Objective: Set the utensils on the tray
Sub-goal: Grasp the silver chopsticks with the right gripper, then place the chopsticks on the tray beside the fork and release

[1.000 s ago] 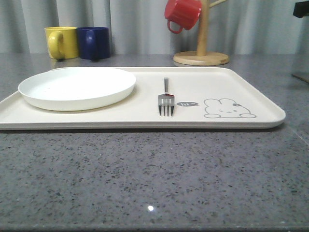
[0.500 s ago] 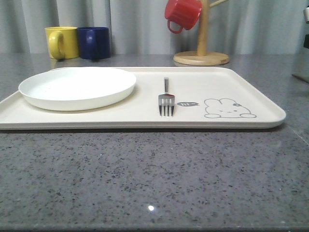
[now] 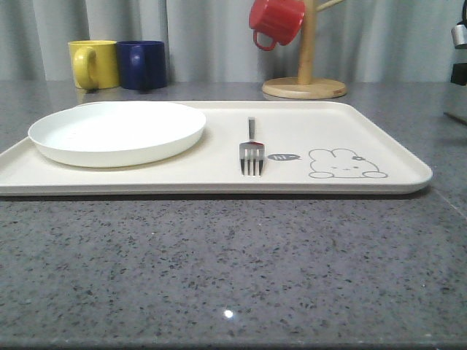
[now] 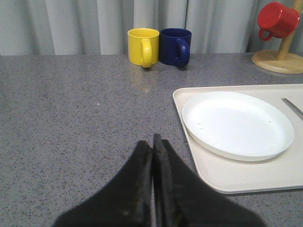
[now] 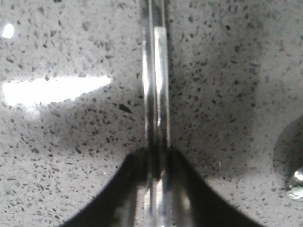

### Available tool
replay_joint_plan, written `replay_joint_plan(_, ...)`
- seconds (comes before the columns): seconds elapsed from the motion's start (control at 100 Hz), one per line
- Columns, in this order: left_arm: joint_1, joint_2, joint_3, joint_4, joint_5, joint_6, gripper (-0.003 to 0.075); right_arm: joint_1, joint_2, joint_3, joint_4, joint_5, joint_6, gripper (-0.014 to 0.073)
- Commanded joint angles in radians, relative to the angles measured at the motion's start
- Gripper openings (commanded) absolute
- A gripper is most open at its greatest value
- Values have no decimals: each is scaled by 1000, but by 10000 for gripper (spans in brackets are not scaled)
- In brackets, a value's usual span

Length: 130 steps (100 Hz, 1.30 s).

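The cream tray (image 3: 379, 135) with its rabbit drawing lies across the middle of the table, and its left end (image 4: 236, 177) shows in the left wrist view. A silver fork (image 3: 251, 152) rests on it, tines toward the front. My right gripper (image 5: 156, 153) is closing on the pair of flat silver chopsticks (image 5: 155, 85), which reach out from the fingers just above the speckled counter. A rounded shiny bit of metal (image 5: 296, 182) lies on the counter beside them. My left gripper (image 4: 152, 146) is shut and holds nothing, well above the counter left of the tray.
A white plate (image 3: 117, 133) sits on the tray's left half. A yellow mug (image 3: 93, 64) and a blue mug (image 3: 142, 64) stand at the back left. A wooden mug stand (image 3: 304, 86) with a red mug (image 3: 276, 22) is at the back. Part of my right arm (image 3: 459, 44) shows at the far right.
The part of my right arm at the right edge of the front view has shifted slightly downward. The tray, fork and plate have not moved.
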State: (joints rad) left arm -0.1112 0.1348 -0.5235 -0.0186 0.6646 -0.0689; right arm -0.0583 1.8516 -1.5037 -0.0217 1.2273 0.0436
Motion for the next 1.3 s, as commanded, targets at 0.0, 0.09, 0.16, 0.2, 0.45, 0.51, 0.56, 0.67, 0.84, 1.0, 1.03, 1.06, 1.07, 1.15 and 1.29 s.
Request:
replay_joint_plan(0.0,-5,16,-26,-9,-78,-1,-19,-7,-34,-22,-16,32,-11,43)
replay_joint_plan(0.09,-5,16,-26,-9,-78,-1,-19,-7,-36,-22,-16,21,-11,-52)
replay_joint_plan(0.16,-5,16,-26,-9,-78,-1,-19,-5,-44,-22,-16,13,-11,-67)
replay_joint_plan(0.2,-5,16,-26,-9,-78,-1,-19,3,-55,-22,-16,10,-11,-68)
replay_joint_plan(0.45,-5,16,-26,-9,-78,-1,-19,127,-182,-24,-16,0,-3,-68)
replay_joint_plan(0.51,-5,16,-26,-9,-78,-1,-19,168,-206,-24,-16,2,33,-68)
replay_joint_plan(0.56,-5,16,-26,-9,-78,-1,-19,202,-224,-24,-16,6,76,-68)
replay_joint_plan(0.67,-5,16,-26,-9,-78,-1,-19,290,-239,-24,-16,14,185,-68)
replay_joint_plan(0.84,-5,16,-26,-9,-78,-1,-19,434,-234,-24,-16,-14,377,-68)
replay_joint_plan(1.0,-5,16,-26,-9,-78,-1,-19,536,-204,-27,-12,-57,547,-68)
replay_joint_plan(1.03,-5,16,-26,-9,-78,-1,-19,548,-195,-27,-8,-61,564,-68)
replay_joint_plan(1.06,-5,16,-26,-9,-78,-1,-19,561,-185,-27,-7,-66,577,-68)
replay_joint_plan(1.07,-5,16,-26,-9,-78,-1,-19,563,-183,-27,-6,-66,579,-68)
replay_joint_plan(1.15,-5,16,-26,-9,-78,-1,-19,584,-158,-27,-5,-75,596,-68)
replay_joint_plan(1.29,-5,16,-26,-9,-78,-1,-19,593,-119,-27,-5,-95,641,-68)
